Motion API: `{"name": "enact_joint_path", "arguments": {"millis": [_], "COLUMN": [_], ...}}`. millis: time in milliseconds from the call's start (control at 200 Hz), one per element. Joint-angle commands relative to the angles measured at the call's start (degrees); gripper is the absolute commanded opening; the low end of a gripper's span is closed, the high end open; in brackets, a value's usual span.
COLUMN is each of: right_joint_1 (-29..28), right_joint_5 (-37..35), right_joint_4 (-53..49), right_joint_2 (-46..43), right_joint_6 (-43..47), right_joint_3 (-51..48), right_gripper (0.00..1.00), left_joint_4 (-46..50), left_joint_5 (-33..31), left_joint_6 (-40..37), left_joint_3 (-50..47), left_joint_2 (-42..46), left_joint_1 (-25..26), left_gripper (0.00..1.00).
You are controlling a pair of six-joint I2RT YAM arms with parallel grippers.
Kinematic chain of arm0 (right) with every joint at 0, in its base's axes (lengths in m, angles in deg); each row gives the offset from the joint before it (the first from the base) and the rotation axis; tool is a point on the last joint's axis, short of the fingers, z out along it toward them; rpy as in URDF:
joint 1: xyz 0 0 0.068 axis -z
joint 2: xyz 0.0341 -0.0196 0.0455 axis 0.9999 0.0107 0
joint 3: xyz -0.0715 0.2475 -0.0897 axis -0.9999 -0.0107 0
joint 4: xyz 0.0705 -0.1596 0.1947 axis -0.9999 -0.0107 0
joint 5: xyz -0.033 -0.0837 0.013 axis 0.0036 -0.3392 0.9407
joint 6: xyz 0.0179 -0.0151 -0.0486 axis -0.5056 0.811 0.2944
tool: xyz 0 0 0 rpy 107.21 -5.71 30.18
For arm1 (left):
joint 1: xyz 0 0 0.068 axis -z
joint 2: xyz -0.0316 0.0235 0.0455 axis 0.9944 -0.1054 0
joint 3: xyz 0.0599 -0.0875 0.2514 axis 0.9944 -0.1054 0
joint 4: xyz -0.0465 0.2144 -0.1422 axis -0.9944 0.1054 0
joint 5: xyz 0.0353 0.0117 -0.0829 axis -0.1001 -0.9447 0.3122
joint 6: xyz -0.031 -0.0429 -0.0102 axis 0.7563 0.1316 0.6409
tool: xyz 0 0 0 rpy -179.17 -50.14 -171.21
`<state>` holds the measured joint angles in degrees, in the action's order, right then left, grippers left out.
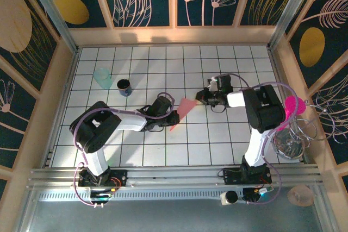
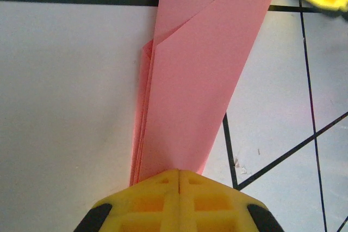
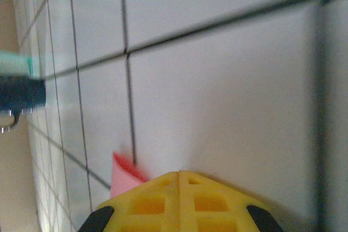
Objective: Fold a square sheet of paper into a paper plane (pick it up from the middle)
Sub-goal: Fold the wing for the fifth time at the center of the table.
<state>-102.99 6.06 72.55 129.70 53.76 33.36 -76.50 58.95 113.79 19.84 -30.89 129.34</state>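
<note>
**Top external.** A salmon-pink paper plane (image 1: 184,111), slim and tapering, is held near the middle of the white tiled table (image 1: 228,139). Its narrow end is turned toward the near edge and its wide end toward the far edge. The left gripper (image 1: 172,117) is pressed together on the narrow end. The right gripper (image 1: 200,99) is set at the wide end's corner. The step is judged late: final creasing, or steadying of a nearly finished dart.

**Left wrist.** The jaws are pinched on stacked layers. Several edges are fanned slightly along one side, and one diagonal fold line is seen. The surface is plain.

**Right wrist (blurred).** The jaws are pressed together, with a small pink corner showing just beside them. A pinch on it is judged unlikely.

**Next move.** Opening of both grippers is called for, so that the thin paper is let go.
</note>
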Motion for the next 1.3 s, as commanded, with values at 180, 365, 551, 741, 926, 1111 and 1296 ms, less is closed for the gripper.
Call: {"name": "enact_joint_path", "arguments": {"millis": [180, 365, 551, 741, 926, 1111, 1296], "right_joint_1": [2.1, -0.6, -6.1, -13.9, -22.6, -29.3, -33.6], "right_joint_5": [-9.4, -12.3, -19.6, -29.4, -36.4, -44.2, -50.5], "right_joint_4": [-1.3, -4.3, -11.6, -25.6, -34.8, -41.3, -45.5], "right_joint_2": [-0.8, -8.9, -15.7, -17.2, -14.8, -8.9, -5.6], "right_joint_6": [1.2, 0.9, 0.2, 0.1, -5.9, -14.4, -21.6], "right_joint_3": [1.2, 0.8, 0.7, 4.7, 9.3, 16.0, 19.4], "right_gripper": [0.00, 0.01, 0.13, 0.37, 0.54, 0.57, 0.59], "left_joint_4": [9.3, 8.9, 5.6, 4.2, 5.6, 4.5, 3.4], "left_joint_5": [-0.1, 0.0, -1.8, -6.4, -14.0, -17.7, -17.4], "left_joint_6": [0.0, -2.2, -1.3, -2.4, -5.2, -6.1, -6.4], "left_joint_3": [-0.5, 5.1, 4.4, -2.5, -8.9, -14.2, -16.8], "left_joint_2": [-1.4, 2.7, 10.0, 17.8, 24.6, 29.9, 30.9], "left_joint_1": [0.0, -0.5, -3.2, -6.7, -8.6, -9.4, -9.5], "left_gripper": [0.00, 0.05, 0.35, 0.66, 0.89, 0.98, 0.99]}}
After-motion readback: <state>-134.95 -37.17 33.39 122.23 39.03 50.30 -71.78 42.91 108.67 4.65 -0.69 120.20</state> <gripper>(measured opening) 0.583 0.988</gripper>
